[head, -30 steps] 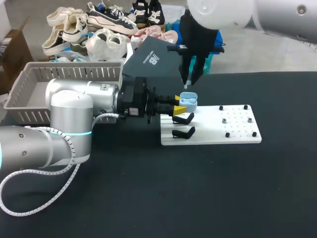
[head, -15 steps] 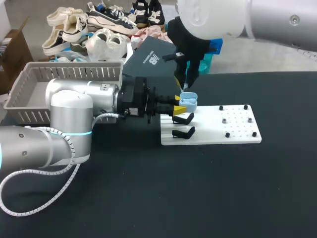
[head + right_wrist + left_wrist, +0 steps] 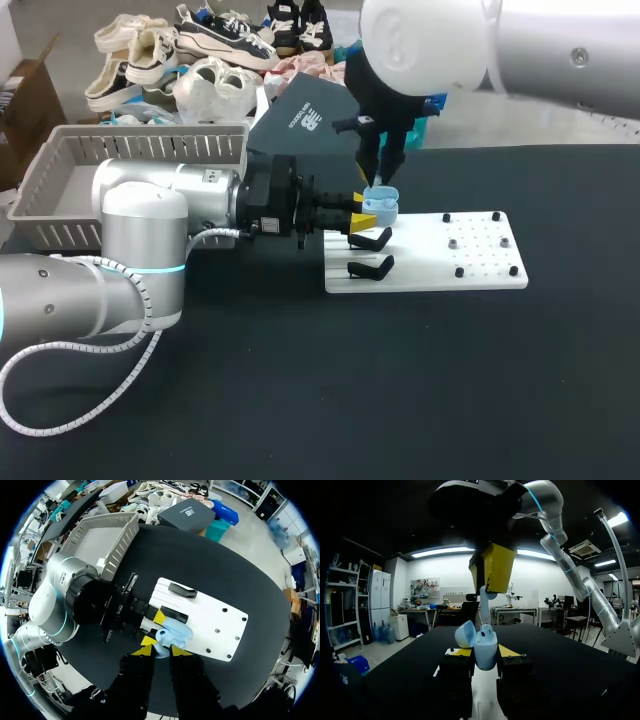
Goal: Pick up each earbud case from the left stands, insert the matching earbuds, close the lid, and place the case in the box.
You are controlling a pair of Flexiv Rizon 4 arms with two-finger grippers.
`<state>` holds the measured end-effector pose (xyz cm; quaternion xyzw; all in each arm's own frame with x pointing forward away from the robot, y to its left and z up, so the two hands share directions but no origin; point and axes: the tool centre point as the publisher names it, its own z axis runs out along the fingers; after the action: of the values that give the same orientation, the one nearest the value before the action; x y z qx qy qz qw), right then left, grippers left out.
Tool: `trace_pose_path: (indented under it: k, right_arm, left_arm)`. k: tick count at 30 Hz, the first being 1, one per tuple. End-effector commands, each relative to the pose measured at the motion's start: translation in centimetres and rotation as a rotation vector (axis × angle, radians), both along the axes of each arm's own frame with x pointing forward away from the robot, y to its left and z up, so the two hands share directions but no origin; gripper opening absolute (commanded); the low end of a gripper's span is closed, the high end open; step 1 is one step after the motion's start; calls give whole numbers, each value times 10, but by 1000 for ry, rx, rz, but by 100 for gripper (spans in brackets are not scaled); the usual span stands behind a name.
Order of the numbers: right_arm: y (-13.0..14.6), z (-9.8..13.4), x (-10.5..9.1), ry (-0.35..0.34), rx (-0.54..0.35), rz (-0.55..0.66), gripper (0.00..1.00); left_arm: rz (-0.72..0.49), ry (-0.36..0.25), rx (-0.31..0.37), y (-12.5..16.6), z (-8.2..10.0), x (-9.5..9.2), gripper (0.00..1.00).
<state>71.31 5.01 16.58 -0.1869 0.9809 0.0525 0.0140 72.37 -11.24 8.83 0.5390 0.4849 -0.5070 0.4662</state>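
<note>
Box (image 3: 150,145): far left, well apart from the work. Left gripper (image 3: 362,212): reaches in level from the left and is clamped on the sides of the pale blue case (image 3: 381,205). The case is held upright near the left end of the board (image 3: 480,270), with its lid hinged open. It looks light, rigid and smooth-shelled, so probably slippery. The lower body is the place to grip, as here, because that leaves the hinge and lid free. Right gripper (image 3: 381,172): hangs directly over the open case, its tips closed on what appears to be a white earbud (image 3: 484,600), which is small and easily dropped or misaligned. Compared with a second earlier, the right gripper has descended and shifted slightly left toward the case. The left gripper and case are unchanged.
</note>
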Motion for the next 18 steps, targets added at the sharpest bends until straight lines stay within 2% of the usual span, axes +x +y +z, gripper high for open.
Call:
trace_pose_path:
  k: [1,18]
  right_arm:
    - [0,-4,-2,-11,-6,-10,0]
    - [3,-15,-8,-78,-35,-61,0]
  left_arm:
    - [1,1,-14,-1,-7,1,0]
    - [1,1,-14,-1,-7,1,0]
